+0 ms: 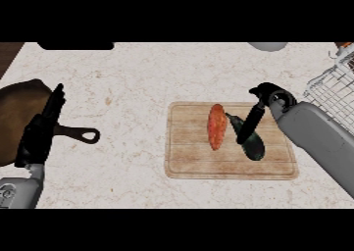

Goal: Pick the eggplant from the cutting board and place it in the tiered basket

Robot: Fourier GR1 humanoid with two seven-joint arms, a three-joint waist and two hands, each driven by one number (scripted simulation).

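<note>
Head view: cutting board (230,169) lies mid-counter. Eggplant (252,145) lies on board's right half, dark, slanted, just beside orange sweet potato (216,126) to its left. Right hand (261,105) over board's upper right, fingers straight, pointing down, tips at eggplant's middle; not curled round it. Wire tiered basket (337,93) at right edge, apart from board. Left hand (42,132) at left edge, fingers straight, upward, holding nothing, over brown pan (9,120) with black handle (82,133).
</note>
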